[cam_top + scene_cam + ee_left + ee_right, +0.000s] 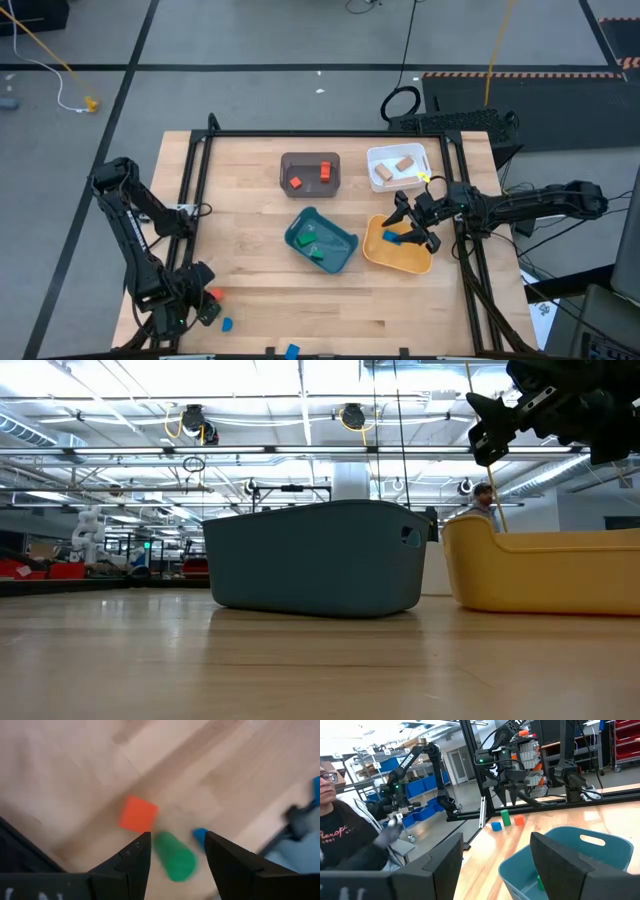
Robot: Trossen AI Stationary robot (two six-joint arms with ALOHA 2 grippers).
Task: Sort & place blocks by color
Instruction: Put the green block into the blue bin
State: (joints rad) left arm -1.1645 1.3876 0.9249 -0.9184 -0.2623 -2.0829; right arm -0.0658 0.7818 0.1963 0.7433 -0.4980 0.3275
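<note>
Below left gripper (pixel 173 845) fingers, green block (pixel 174 856)

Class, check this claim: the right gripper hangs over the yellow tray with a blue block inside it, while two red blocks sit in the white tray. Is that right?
Not quite. In the high view the two red blocks sit in the dark brown tray, not the white tray, which holds light wood pieces. The rest stands: the right gripper hangs over the yellow tray with a blue block inside.
</note>
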